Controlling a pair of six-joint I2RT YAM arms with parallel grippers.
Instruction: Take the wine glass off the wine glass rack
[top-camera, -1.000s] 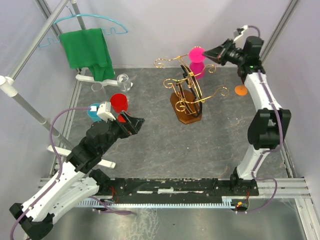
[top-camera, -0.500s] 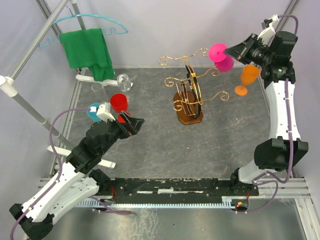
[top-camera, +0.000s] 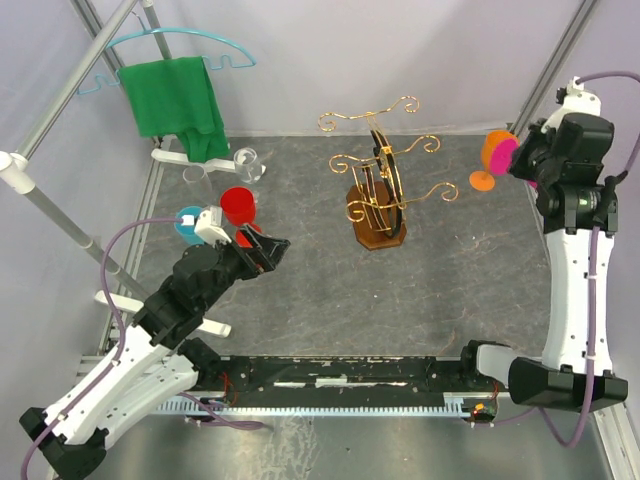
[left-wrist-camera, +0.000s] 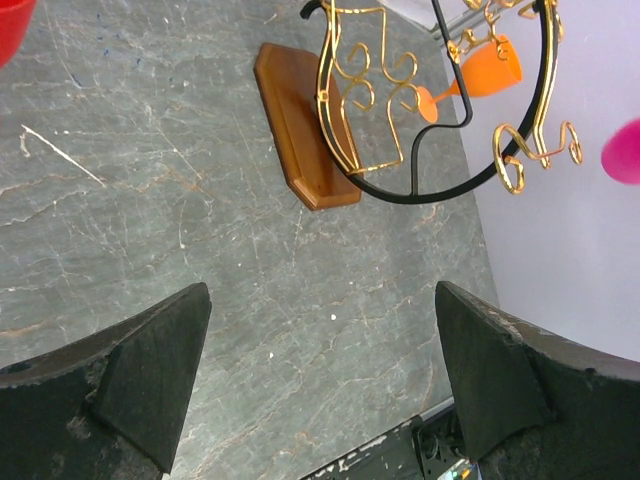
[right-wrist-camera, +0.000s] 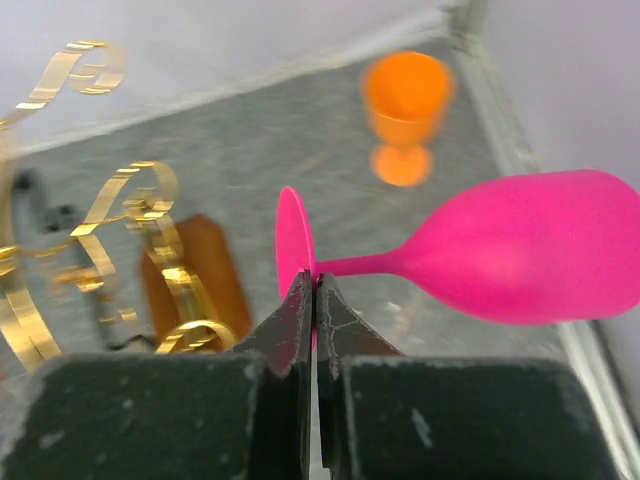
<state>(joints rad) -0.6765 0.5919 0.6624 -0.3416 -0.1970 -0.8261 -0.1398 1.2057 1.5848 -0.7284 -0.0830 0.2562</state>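
Because the right hand (right-wrist-camera: 315, 290) pinches the pink wine glass (right-wrist-camera: 520, 260) by its foot, the glass lies sideways, off to that hand's right, well apart from the rack (top-camera: 380, 180); the left hand (left-wrist-camera: 320, 300) hangs spread, idle.

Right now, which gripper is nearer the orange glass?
Right. The right gripper, holding the pink glass, is beside the orange glass; the left gripper is far off by the red glass.

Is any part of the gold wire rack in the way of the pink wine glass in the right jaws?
No. The pink wine glass, pinched by its foot between the jaws of the right gripper, hangs apart from the gold wire rack. Only an orange goblet stands nearby.
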